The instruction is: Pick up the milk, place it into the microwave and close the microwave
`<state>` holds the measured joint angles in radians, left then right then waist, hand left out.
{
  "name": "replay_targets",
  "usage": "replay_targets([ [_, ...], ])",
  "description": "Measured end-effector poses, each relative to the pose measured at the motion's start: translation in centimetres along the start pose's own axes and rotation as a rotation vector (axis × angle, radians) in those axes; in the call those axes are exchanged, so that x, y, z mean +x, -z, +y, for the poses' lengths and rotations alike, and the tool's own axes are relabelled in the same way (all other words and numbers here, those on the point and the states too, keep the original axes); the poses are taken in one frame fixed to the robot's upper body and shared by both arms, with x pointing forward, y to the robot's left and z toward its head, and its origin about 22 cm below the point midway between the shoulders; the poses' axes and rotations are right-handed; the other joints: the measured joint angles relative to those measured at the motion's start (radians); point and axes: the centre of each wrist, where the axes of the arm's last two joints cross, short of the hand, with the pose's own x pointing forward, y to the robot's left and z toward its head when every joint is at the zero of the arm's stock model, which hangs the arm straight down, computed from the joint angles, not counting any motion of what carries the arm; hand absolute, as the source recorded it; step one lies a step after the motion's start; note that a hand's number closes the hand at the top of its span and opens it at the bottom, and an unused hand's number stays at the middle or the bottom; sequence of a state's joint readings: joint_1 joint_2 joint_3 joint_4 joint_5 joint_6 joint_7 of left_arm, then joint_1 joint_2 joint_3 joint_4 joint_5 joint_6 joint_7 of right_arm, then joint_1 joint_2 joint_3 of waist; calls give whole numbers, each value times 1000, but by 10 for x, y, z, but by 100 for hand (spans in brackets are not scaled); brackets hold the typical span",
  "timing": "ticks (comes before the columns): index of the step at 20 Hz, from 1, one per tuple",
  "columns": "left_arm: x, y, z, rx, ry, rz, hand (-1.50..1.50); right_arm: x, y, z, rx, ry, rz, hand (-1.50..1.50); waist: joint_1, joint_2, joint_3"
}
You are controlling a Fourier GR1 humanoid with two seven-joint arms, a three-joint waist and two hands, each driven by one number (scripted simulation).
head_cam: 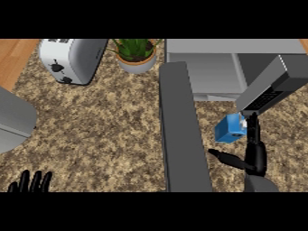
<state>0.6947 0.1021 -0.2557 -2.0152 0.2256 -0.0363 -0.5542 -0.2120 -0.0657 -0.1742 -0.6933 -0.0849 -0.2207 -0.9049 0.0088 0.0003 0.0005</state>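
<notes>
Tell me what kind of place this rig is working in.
Most likely a kitchen counter: a speckled brown granite-look countertop carries a white toaster, a grey microwave with its door swung open and a potted green plant. The right hand is at a small blue milk carton.

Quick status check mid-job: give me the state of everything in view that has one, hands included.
Microwave: open, nothing visible inside.
Microwave door: swung wide open.
Milk: on the counter in front of the microwave, not yet inside.
Right hand: open, fingers straight against the milk's side, thumb spread.
Left hand: open, resting at the lower left edge, fingers up.
Toaster: nothing visible in its slots.
Potted plant: upright.
</notes>
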Motion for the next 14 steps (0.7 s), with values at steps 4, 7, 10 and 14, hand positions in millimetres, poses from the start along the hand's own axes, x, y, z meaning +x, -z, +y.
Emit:
replay_targets([
  [4, 4, -8, -3, -3, -2, -2, -150, -3, 7, 9, 3, 29, 16, -150, 2, 0, 0],
  [7, 6, -6, 4, -4, 6, -5, -150, -5, 6, 14, -6, 39, 25, -150, 2, 0, 0],
  [10, 4, -2, -1, -4, 3, 2, -150, -6, 11, 18, -32, 33, 21, 150, 2, 0, 0],
  [14, 2, -2, -5, -10, 1, -1, -150, -3, 27, 18, -55, -43, 4, 150, 6, 2, 0],
])
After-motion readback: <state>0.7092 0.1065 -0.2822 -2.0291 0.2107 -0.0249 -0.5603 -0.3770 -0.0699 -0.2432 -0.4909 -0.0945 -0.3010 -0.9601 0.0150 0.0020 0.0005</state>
